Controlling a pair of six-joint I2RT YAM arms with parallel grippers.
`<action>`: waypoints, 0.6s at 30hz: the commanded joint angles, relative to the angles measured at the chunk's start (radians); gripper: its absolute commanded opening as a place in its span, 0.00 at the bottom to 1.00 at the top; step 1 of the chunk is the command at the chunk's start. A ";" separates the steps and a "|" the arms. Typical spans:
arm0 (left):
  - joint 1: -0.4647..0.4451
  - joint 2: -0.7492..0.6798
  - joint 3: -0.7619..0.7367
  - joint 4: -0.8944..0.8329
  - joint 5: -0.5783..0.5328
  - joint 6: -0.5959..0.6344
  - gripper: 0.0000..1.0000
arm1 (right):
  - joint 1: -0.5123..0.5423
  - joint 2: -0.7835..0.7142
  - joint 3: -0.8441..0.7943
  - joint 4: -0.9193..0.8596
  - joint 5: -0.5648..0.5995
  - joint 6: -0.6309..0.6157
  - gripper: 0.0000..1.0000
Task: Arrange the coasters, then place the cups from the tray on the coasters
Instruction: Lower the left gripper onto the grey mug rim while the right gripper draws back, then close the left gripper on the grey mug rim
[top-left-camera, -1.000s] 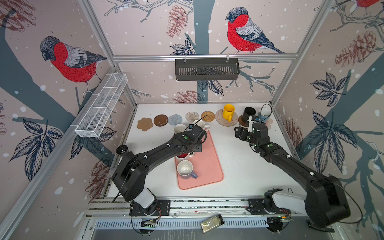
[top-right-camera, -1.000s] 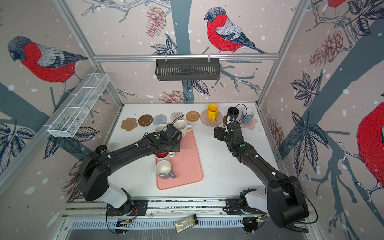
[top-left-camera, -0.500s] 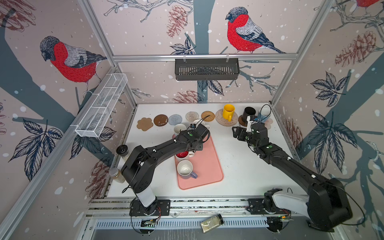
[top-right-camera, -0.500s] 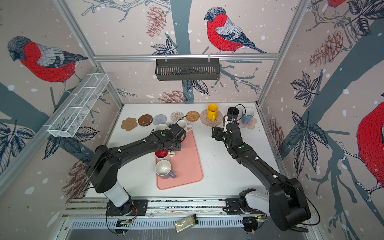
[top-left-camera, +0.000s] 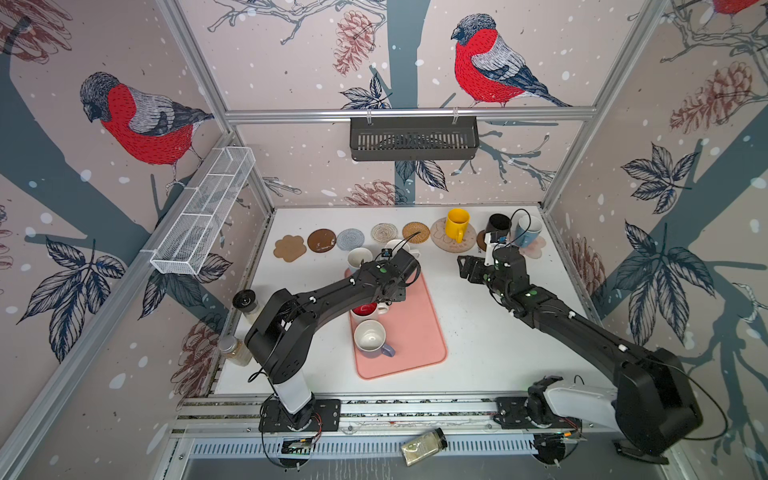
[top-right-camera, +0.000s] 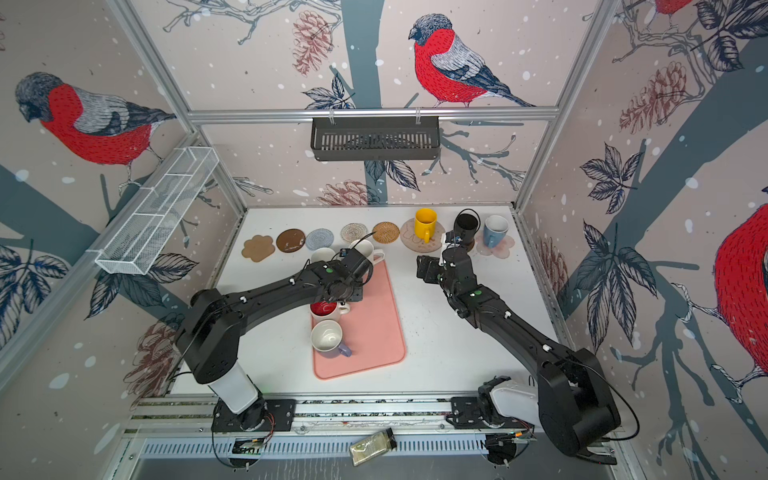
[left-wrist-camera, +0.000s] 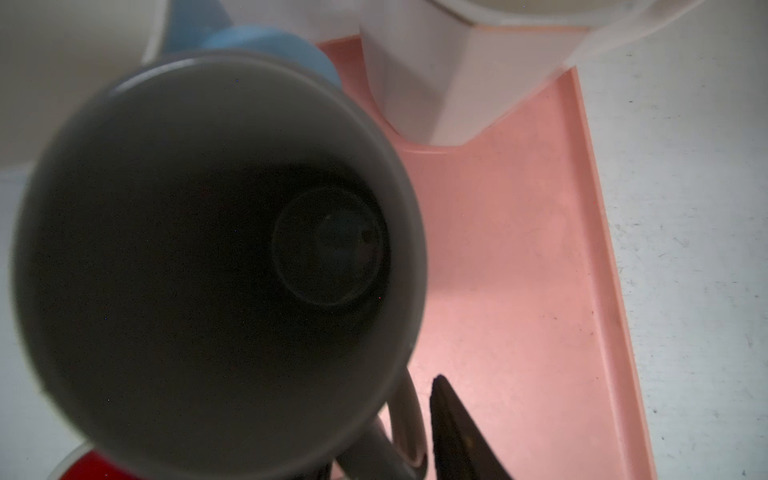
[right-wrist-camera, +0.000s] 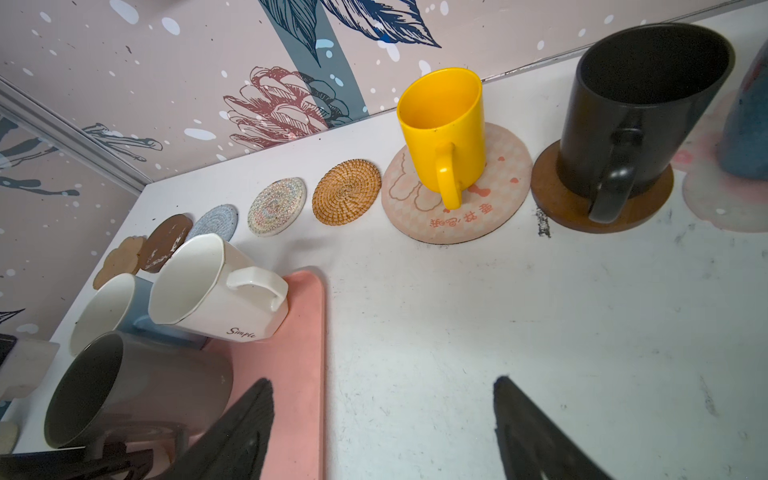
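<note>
In both top views the tray (top-left-camera: 415, 332) lies in the lower middle of the white table (top-left-camera: 490, 345). Its long axis runs up the frame and leans slightly left at the top. On its lower left the lavender mug (top-left-camera: 371, 340) stands upright with its handle toward the lower right. Just above it is the white mug with red inside (top-left-camera: 365, 309), handle to the right.

The left arm extends from the lower left with its elbow bent and its wrist turned straight down over the tray's upper left. The left gripper (top-left-camera: 387, 295) hangs over the upright grey mug (left-wrist-camera: 208, 249). 1 dark finger (left-wrist-camera: 457, 424) stands just beside the mug's handle. The other finger is mostly hidden, so I cannot tell whether the claw pinches the handle.

The right arm stretches from the lower right toward the upper middle, low and pointing left. The right gripper (right-wrist-camera: 382, 436) has its 2 fingers wide apart, with bare table between them.

At the tray's top end the white mug (right-wrist-camera: 216, 291) reads "Simple" in script. The light blue mug (top-left-camera: 359, 258) is beside it on the left.

Farthest back, 8 coasters form 1 row from left to right:
- The paw coaster (top-left-camera: 289, 248).
- A brown disc (top-left-camera: 321, 240).
- The blue-grey round (top-left-camera: 350, 239).
- The cream round (top-left-camera: 384, 232).
- The rattan round (top-left-camera: 415, 232).
- The pink cartoon round (top-left-camera: 440, 243), printed with red Chinese characters and carrying the yellow mug (top-left-camera: 457, 222), handle toward the bottom of the frame.
- The second brown disc (right-wrist-camera: 552, 208), under the black mug (top-left-camera: 498, 223).
- The pink flower coaster (top-left-camera: 536, 247), under the blue mug (top-left-camera: 527, 230).
</note>
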 joint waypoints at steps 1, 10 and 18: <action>0.001 -0.016 -0.014 0.025 0.015 0.002 0.35 | 0.003 0.008 0.008 0.015 0.023 -0.011 0.82; -0.003 -0.054 -0.052 0.047 0.038 0.001 0.27 | 0.010 0.020 0.013 0.017 0.028 -0.015 0.82; -0.012 -0.075 -0.081 0.075 0.066 -0.001 0.21 | 0.014 0.052 0.015 0.018 0.033 -0.019 0.82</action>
